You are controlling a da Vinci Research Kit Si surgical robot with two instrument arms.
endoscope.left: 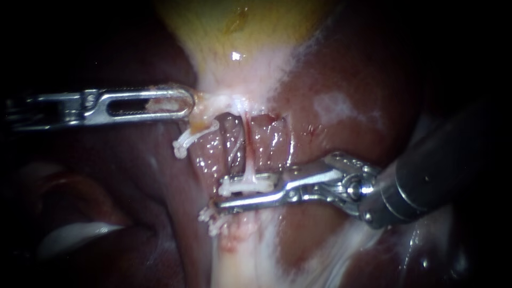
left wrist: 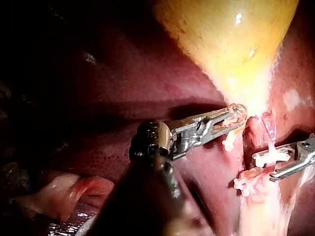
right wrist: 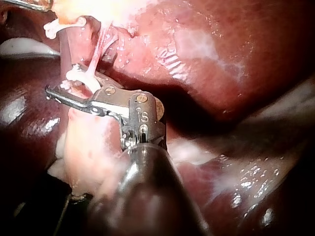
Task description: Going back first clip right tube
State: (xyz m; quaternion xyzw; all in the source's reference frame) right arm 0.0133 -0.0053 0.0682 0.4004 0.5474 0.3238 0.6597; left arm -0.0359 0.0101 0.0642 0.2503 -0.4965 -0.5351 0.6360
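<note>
So, biggest thing first: the dark red liver [endoscope.left: 341, 106] fills most of the endoscope frame, with the yellow gallbladder [endoscope.left: 240, 26] at top centre. The left instrument's hand [endoscope.left: 184, 104], upper left, is closed, its jaws pinched on the gallbladder's pale neck, and the tissue below looks stretched by that. The right instrument's hand [endoscope.left: 226, 196], coming in from the lower right, is seen slightly open. A narrow gap shows, and the clip [endoscope.left: 250, 184] lies between the jaws without being squeezed, as far as can be judged. That clip is seated across the thin pale right tube [endoscope.left: 248, 162], just below centre. Trouble is likely if the hand is drawn back while the clip is hooked on a jaw: the thin tube could be yanked or torn, or the clip dragged off. The lower jaw's tip also sits right beside a second clip [endoscope.left: 210, 217], which could be snagged. The pinch on the neck is shown side-on only in the left wrist view. The lower jaw passing in front of the tube is made clear in both the endoscope view and the right wrist view.
</note>
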